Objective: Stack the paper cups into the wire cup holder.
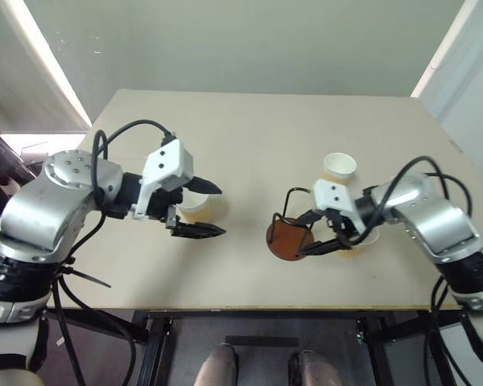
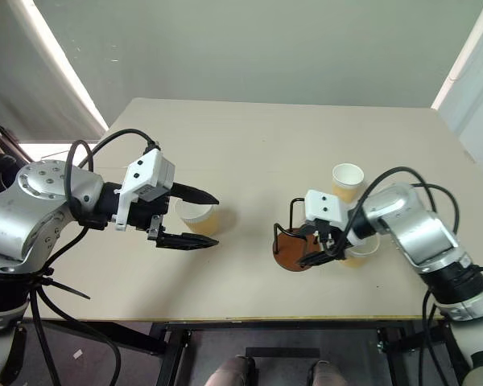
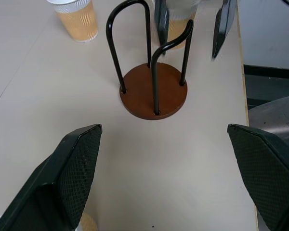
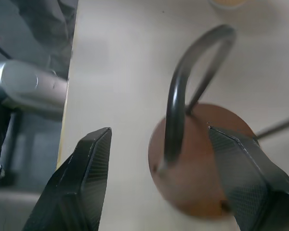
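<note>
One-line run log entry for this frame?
holder: empty, upright | left end effector: open over cup | right end effector: open at holder | stacked: none

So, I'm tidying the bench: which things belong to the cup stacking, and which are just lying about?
Job:
- three pale yellow-tan paper cups
- black wire cup holder on a round reddish-brown base, empty
- open left gripper, open right gripper

Lying about:
- nothing else on the beige table

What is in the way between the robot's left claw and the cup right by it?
Nothing visible. The left gripper hangs open just in front of the paper cup, its two black fingers apart on either side of the cup's near edge, with only bare table around.
</note>
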`<state>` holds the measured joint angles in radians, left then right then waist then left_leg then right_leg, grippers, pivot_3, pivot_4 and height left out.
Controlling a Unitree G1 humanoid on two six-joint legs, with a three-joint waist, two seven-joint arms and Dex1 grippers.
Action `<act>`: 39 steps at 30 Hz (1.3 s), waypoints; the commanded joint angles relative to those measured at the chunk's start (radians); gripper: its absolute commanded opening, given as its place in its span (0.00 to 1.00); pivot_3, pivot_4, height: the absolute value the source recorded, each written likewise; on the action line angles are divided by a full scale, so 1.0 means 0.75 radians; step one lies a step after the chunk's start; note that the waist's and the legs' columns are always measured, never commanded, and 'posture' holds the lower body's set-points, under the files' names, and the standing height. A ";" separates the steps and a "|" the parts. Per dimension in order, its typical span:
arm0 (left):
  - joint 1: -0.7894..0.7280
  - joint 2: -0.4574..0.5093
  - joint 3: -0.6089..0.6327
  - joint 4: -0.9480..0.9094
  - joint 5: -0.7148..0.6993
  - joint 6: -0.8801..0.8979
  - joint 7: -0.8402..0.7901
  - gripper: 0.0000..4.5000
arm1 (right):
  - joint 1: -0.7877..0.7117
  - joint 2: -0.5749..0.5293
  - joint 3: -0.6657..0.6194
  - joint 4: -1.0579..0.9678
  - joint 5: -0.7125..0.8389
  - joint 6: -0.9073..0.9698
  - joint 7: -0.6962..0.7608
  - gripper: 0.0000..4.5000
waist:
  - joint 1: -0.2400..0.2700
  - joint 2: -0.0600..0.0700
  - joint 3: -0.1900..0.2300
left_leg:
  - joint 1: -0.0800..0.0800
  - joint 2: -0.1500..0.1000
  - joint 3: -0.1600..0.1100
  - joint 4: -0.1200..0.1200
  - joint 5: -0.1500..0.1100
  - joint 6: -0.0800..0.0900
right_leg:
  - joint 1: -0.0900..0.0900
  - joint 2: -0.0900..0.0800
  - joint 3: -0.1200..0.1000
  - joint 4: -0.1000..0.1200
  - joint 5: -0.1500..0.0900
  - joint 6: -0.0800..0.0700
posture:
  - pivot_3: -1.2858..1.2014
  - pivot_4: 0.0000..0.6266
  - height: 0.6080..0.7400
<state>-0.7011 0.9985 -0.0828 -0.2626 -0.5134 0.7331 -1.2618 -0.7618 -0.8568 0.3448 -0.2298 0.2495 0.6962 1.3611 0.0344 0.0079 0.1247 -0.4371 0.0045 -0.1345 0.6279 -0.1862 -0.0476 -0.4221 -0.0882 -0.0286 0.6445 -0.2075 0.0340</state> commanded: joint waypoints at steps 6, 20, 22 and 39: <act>-0.026 0.004 -0.003 0.011 0.025 -0.052 -0.020 1.00 | -0.124 -0.142 -0.128 -0.045 0.085 0.019 0.101 0.73 | -0.001 0.000 0.000 | 0.001 0.000 0.000 0.000 0.000 0.001 | 0.000 0.000 0.000 0.000 0.000 0.000 | 0.52 0.24 1.00; -0.126 -0.012 0.021 0.081 0.024 0.007 0.019 1.00 | -0.549 0.060 0.040 0.855 -0.402 -0.581 -0.108 0.73 | -0.003 0.000 0.000 | 0.002 0.001 0.000 -0.001 -0.004 0.009 | -0.001 0.000 0.000 0.002 0.001 -0.001 | 0.52 0.24 1.00; -0.123 -0.006 0.031 0.083 0.022 0.015 0.024 1.00 | -0.581 0.086 0.064 0.967 -0.462 -0.678 -0.112 0.73 | -0.003 0.000 0.000 | 0.001 0.001 0.000 -0.001 -0.005 0.009 | -0.002 0.000 0.000 0.002 0.001 -0.001 | 0.52 0.24 1.00; -0.101 0.024 0.060 0.096 0.025 0.002 0.027 1.00 | -0.760 0.256 0.124 1.640 -0.799 -1.084 -0.208 0.73 | -0.001 0.001 0.001 | 0.000 0.002 0.000 -0.001 -0.010 0.008 | -0.003 0.000 0.000 0.001 0.000 -0.002 | 0.52 0.24 1.00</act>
<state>-0.7650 1.0009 -0.0736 -0.1783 -0.4936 0.7481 -1.2382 -1.2822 -0.6703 0.4382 0.9717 -0.3335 -0.0903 1.2205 0.0335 0.0087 0.1252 -0.4371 0.0059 -0.1345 0.6274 -0.1937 -0.0415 -0.4241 -0.0883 -0.0285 0.6454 -0.2077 0.0321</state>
